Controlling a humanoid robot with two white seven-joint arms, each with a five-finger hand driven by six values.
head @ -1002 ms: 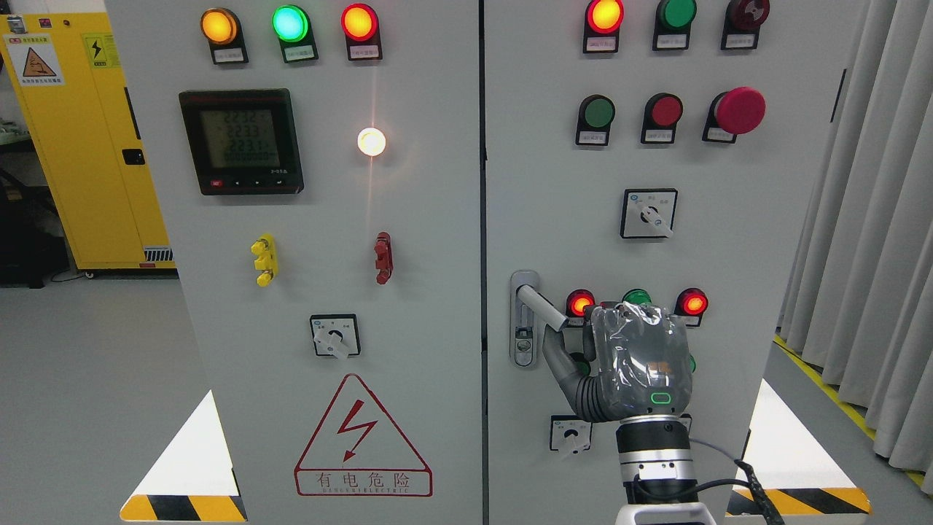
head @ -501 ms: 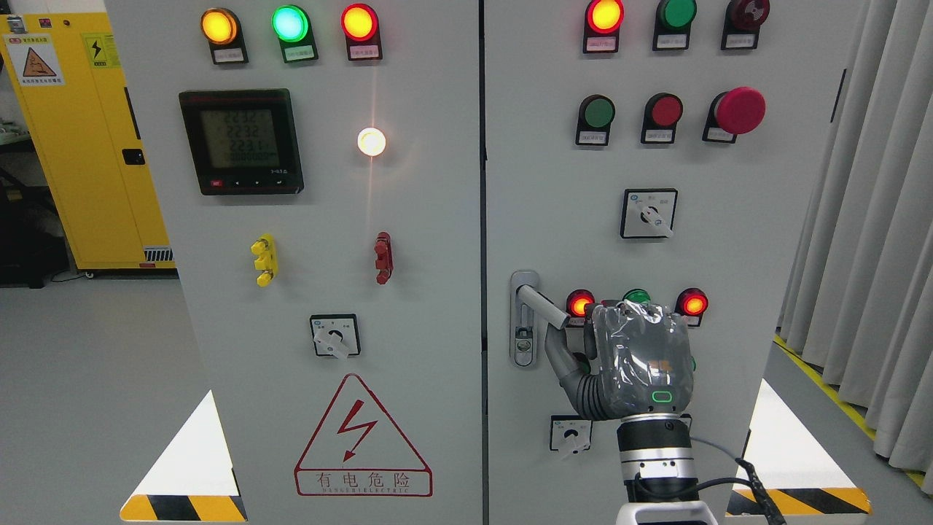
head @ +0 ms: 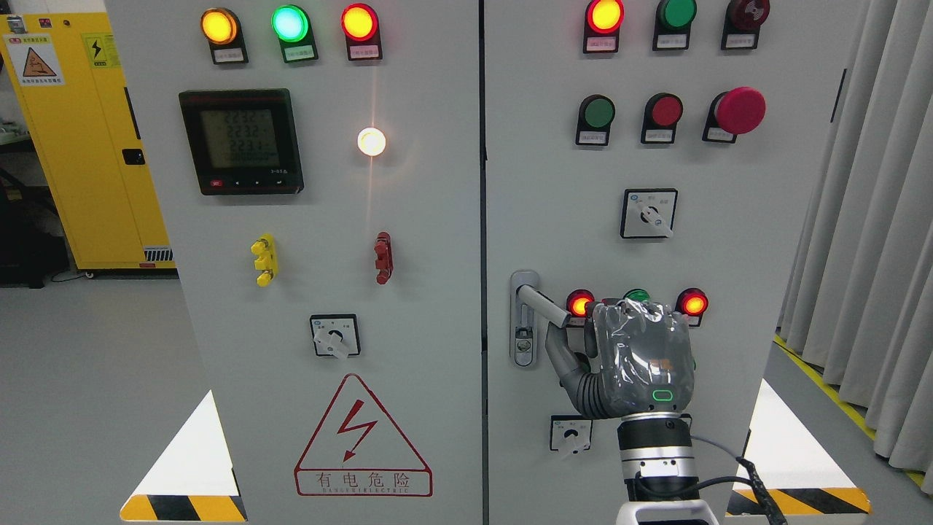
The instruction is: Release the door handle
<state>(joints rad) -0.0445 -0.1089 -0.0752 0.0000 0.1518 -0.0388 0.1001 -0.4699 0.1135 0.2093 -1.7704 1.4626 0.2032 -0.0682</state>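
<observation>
The silver door handle (head: 543,305) sits on the right cabinet door (head: 758,240), its lever slanting down to the right from its lock plate (head: 522,343). My right hand (head: 583,343), wrapped in clear plastic, is raised just right of the lever's tip, with its back toward me. Its thumb (head: 560,352) is spread and points up just under the lever's free end. The lever is not enclosed by the hand. The other fingers are mostly hidden behind the palm. The left arm is out of view.
Lit red lamps (head: 580,303) and a green button (head: 637,295) sit just behind the hand. A rotary switch (head: 571,434) is below it and another (head: 649,213) above. The left door (head: 437,328) is shut. A yellow cabinet (head: 80,138) stands at left, curtains (head: 875,240) at right.
My right hand has hardly moved and the thumb is still under the lever. The lever's tip has risen a little.
</observation>
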